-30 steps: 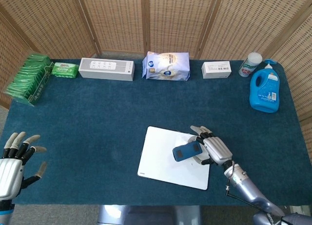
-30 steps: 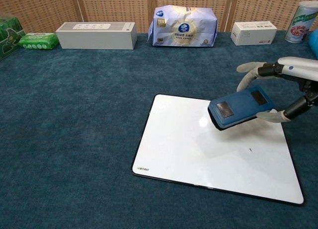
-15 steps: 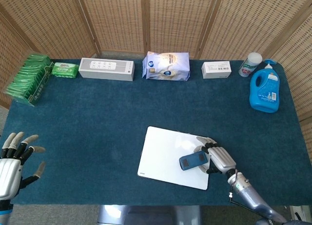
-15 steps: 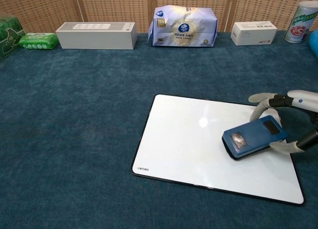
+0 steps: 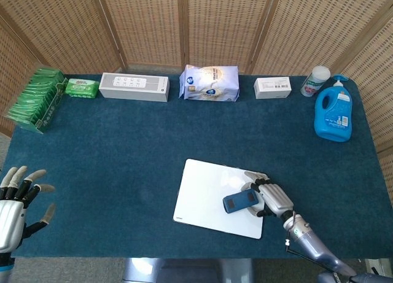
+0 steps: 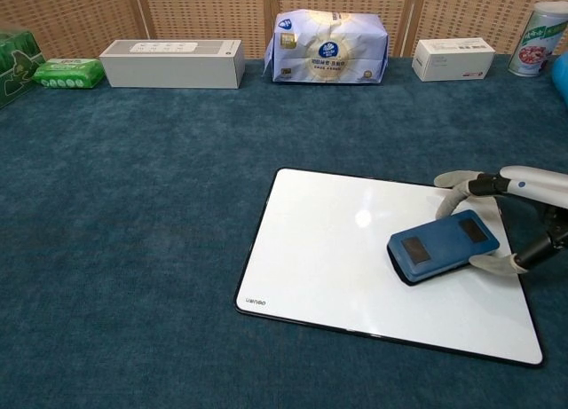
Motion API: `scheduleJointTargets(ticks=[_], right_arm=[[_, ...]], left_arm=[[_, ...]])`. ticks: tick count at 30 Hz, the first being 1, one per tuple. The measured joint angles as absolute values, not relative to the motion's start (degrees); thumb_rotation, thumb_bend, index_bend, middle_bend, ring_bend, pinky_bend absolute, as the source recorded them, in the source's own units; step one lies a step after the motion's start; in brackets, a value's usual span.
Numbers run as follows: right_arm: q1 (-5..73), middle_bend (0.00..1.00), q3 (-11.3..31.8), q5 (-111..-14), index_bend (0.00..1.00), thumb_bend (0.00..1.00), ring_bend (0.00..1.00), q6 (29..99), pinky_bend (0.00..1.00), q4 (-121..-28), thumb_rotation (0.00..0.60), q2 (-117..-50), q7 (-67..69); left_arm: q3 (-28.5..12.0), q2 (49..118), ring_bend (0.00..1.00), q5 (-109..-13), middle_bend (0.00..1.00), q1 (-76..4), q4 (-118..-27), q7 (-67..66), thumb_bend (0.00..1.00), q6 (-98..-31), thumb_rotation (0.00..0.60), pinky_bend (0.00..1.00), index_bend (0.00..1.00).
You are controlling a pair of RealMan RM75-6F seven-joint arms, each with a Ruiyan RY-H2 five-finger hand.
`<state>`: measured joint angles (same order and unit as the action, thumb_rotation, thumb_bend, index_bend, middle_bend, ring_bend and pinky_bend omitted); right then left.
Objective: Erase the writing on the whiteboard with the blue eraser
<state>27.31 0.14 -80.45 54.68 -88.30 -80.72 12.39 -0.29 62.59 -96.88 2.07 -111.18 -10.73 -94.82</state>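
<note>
Your right hand (image 6: 524,223) holds the blue eraser (image 6: 442,247) on the whiteboard (image 6: 319,258), near its 3 o'clock edge. From there toward 9 o'clock the board is bare and flat. Beyond it, the blue cloth (image 5: 110,148) runs open out to your left hand (image 5: 15,203), which hangs with fingers spread at the table's 8 o'clock corner. At 12 o'clock, well apart, a row blocks the far edge: green packs (image 5: 37,99), long white box (image 5: 134,86), tissue bag (image 5: 209,83), small box (image 5: 272,86). The blue jug (image 5: 333,114) stands at 2 o'clock.
</note>
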Motion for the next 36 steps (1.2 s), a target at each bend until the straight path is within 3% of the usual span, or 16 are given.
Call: scheduleJointTargets(ticks=[14,28,36], right_arm=[[31.19,0.07,2.82,-80.51,0.62,0.32,0.0,51.5,0.0,-87.31,0.6,-83.02,12.0],[26.49,0.08,-0.68,-80.25,0.62,0.32,0.0,55.83,0.0,-90.8,0.6,-78.51,10.31],[25.58,0.08,-1.61,-80.58,0.62,0.32,0.0,55.76,0.0,-89.84,0.6,-79.44,11.19]], left_arm=[[-0.08,62.19,0.09,-96.99,0.23,2.9,-110.85,-10.08,0.42,-95.92,0.6,0.0,0.4],[-0.32,62.72,0.09,-97.24,0.23,2.28,-110.61,-9.74,0.42,-95.09,0.6,0.0,0.4],[-0.21,62.58,0.09,-97.56,0.23,2.25,-110.98,-10.05,0.42,-95.1,0.6,0.0,0.4]])
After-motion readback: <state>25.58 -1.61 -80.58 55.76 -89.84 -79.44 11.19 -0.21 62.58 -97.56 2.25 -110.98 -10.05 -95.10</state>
